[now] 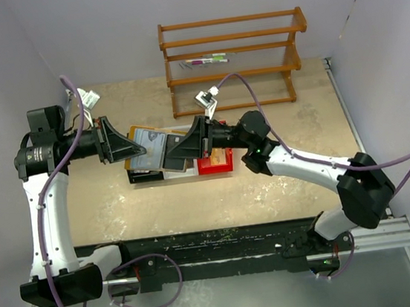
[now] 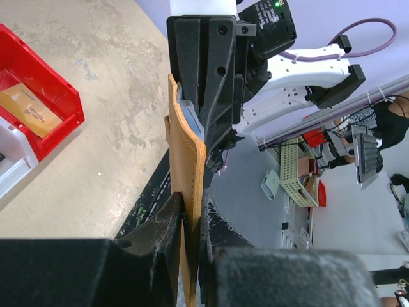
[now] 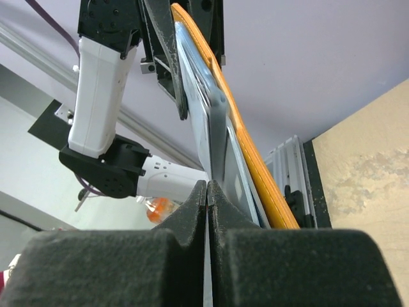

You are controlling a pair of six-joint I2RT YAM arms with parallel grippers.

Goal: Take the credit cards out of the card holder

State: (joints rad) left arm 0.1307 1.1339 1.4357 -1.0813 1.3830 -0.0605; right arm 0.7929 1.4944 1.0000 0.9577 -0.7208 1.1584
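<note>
Left fingers (image 2: 167, 238) grip card holder (image 2: 188, 166) edge; right fingers (image 3: 189, 210) pinch card (image 3: 203, 115).

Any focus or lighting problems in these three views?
Top view: even light, soft shadows on the table, all sharp. Left wrist: near fingers blurred, wallet edge in focus, no glare. Right wrist: near fingers soft, card and wallet crisp.

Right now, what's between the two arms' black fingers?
The card holder, seen best in the top view: left fingers pinch its tan edge, right fingers pinch what looks like a grey card.
</note>
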